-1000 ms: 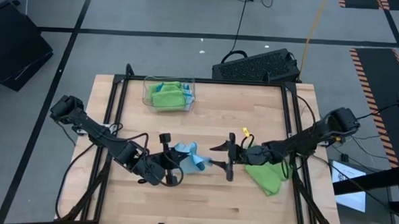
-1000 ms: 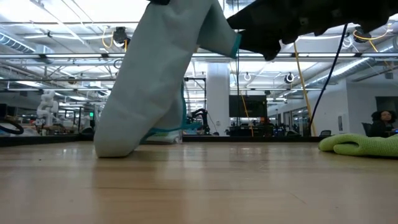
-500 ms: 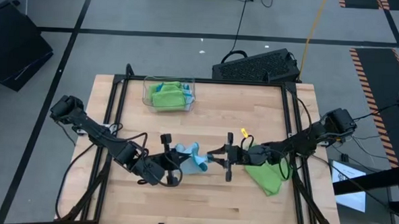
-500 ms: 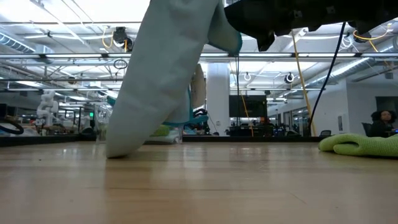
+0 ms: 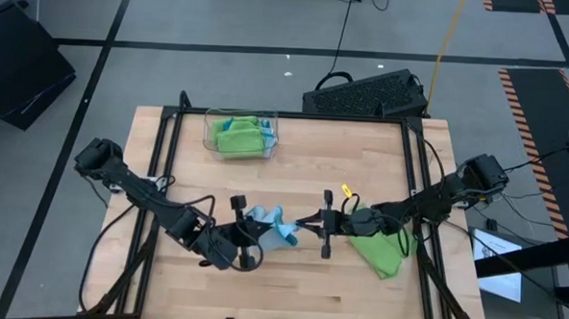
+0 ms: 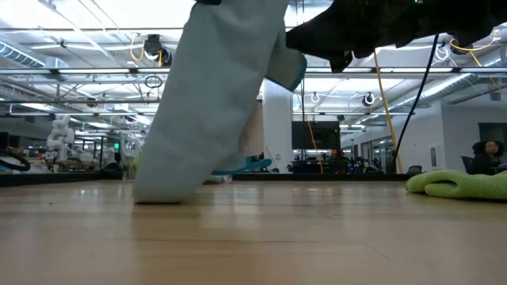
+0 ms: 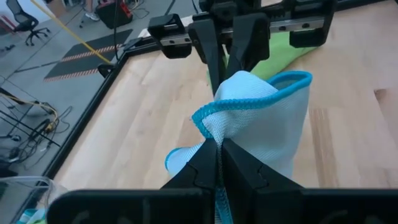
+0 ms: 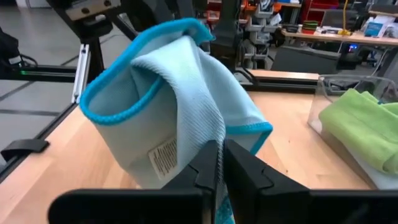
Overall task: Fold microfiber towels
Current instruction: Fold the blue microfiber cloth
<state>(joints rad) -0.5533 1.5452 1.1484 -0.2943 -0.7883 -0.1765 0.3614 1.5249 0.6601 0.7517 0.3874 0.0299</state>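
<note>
A light blue microfiber towel (image 5: 274, 226) with a teal hem and a small white tag (image 8: 163, 155) hangs bunched between my two grippers at mid-table. My left gripper (image 5: 256, 231) is shut on its left side and my right gripper (image 5: 301, 223) is shut on its right side, the two facing each other. In the low view the towel (image 6: 214, 95) hangs down at a slant. A lime green towel (image 5: 382, 250) lies crumpled on the table under my right arm. My left gripper pinches a gathered fold of the blue towel beside its teal hem (image 7: 211, 132) between its two fingers, coming in about level from the table's left. The towel's upper part is lifted; its lower end (image 6: 158, 194) rests on the table. My right gripper pinches a bunched fold of the blue towel (image 8: 214, 127) between its two fingers, coming in about level from the table's right. The tagged side hangs beside the fingers. How many layers it has, I cannot tell.
A clear plastic tray (image 5: 211, 129) holding green towels (image 5: 237, 136) stands at the table's far left. The green towel also shows in the low view (image 6: 459, 184). Bare wood lies toward the near edge (image 5: 289, 285) and the far right (image 5: 352, 153).
My left gripper has crept toward the table's near edge. The blue towel has bunched a little more between my grippers, and its lower end has slid a short way along the table. My left gripper stays shut; my right gripper has closed.
</note>
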